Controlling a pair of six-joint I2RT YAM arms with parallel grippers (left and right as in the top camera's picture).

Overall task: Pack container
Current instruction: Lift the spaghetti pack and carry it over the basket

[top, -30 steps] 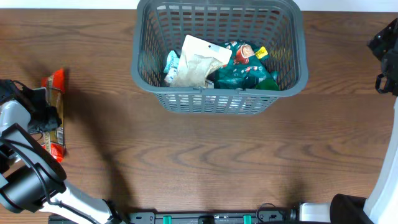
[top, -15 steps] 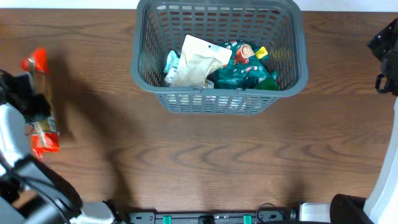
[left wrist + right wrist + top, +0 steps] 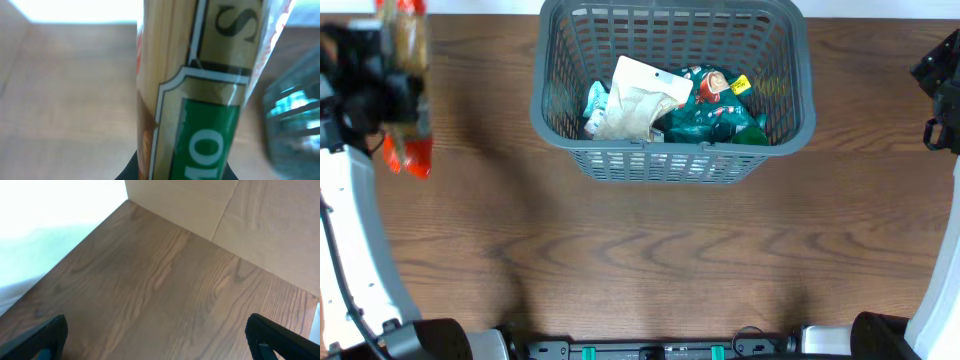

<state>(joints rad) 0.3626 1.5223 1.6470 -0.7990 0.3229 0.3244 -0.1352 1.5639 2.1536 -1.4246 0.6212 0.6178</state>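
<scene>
The dark grey basket (image 3: 672, 150) stands at the back middle of the table and holds a beige pouch (image 3: 642, 100), a green packet (image 3: 715, 110) and a light blue packet (image 3: 593, 103). My left gripper (image 3: 382, 85) is shut on a long spaghetti packet (image 3: 408, 90) with red ends, lifted above the table at the far left, well left of the basket. In the left wrist view the packet (image 3: 200, 90) fills the frame, with a blurred edge of the basket (image 3: 295, 120) to its right. My right gripper (image 3: 155, 345) is open and empty over bare wood at the right edge.
The table's back edge and a pale wall show in the right wrist view (image 3: 200, 205). My left arm's white links (image 3: 350, 230) run down the left side.
My left gripper has lifted the spaghetti packet off the table and carried it toward the back left corner, away from the front. The right arm and the basket have not moved.
</scene>
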